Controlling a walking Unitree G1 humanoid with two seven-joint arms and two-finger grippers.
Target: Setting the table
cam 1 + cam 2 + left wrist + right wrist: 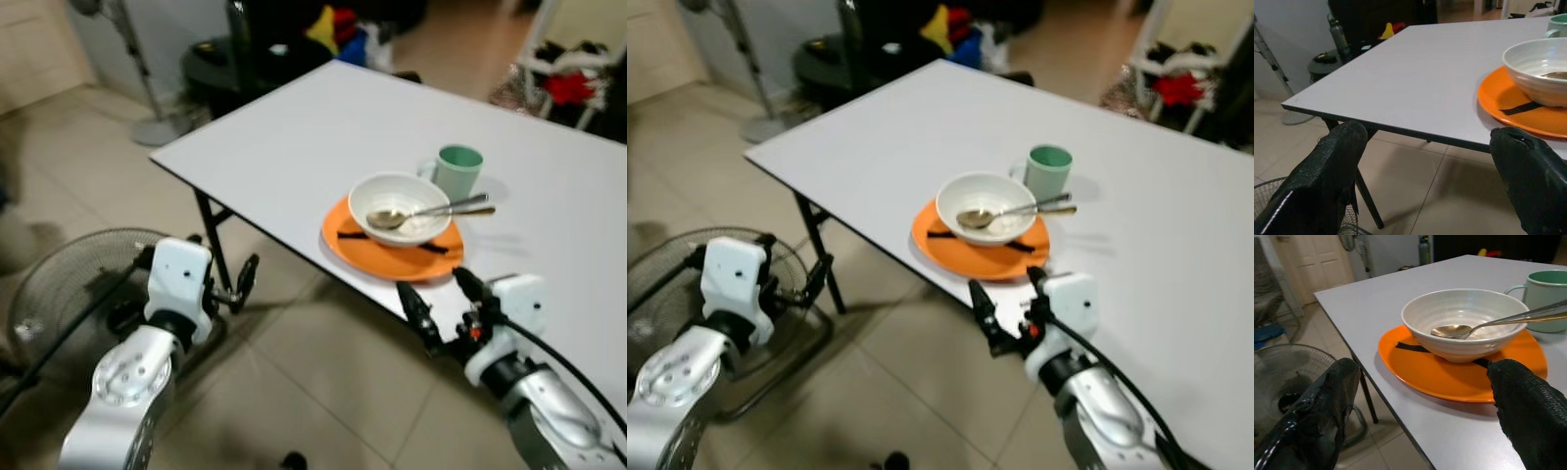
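Observation:
An orange plate (392,257) lies near the front edge of the white table (294,147), with a dark strip across it. On the plate stands a white bowl (400,208). A metal spoon (431,211) rests in the bowl, its handle over the rim toward a green mug (458,171) just behind. My right gripper (429,280) is open and hovers at the table edge just short of the plate (1459,377), empty. My left gripper (221,257) is open too, off to the left, beyond the table's edge and above tabletop height; its wrist view looks along the table edge (1400,132).
A floor fan's round cage (69,284) lies on the tiles at lower left. A standing fan's base (157,127) and dark furniture with coloured items (255,49) are beyond the table's far corner. A rack with clothes (573,83) stands at the back right.

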